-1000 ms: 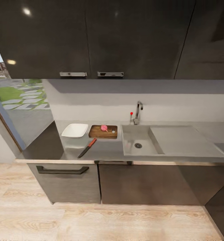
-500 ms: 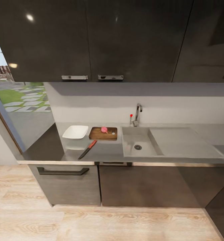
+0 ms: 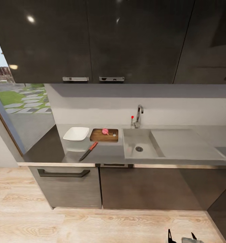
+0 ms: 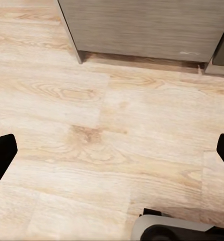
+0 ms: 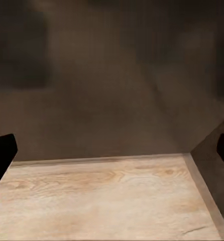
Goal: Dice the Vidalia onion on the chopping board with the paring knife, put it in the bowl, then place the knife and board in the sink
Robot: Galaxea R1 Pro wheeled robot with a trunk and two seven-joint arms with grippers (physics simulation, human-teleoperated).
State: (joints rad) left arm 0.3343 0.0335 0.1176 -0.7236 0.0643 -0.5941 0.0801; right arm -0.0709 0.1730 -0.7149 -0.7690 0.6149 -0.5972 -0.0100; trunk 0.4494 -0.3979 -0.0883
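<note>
**Camera drawn back slightly; onion on the board, both arms well short of it**

Compared with a second ago, the whole head view has shifted a little, so the camera has moved rather than the things; a pair of dark finger tips and a pale grey part, seemingly the right gripper [image 3: 180,236], have come into sight at the lower edge.

On the smooth grey glossy tabletop [image 3: 106,156], the small round pinkish-red Vidalia onion [image 3: 105,131] is seen resting on the dark brown wooden chopping board [image 3: 104,135], not in the rectangular steel sink [image 3: 141,145] just beside it. The shallow white squarish bowl [image 3: 76,133] stands at the board's other side. The slim paring knife with reddish-brown handle [image 3: 88,150] lies in front of board and bowl, its long axis diagonal, handle towards the board, dark blade pointing to the counter's front edge and leftwards.

In each wrist view the jaws stand wide apart with nothing between them, over pale wooden floor [image 4: 92,125] and facing dark cabinet fronts [image 5: 112,75].

Knife and board lie ahead and to the left, so the left arm is judged nearer; an approach to the counter is needed first.
</note>
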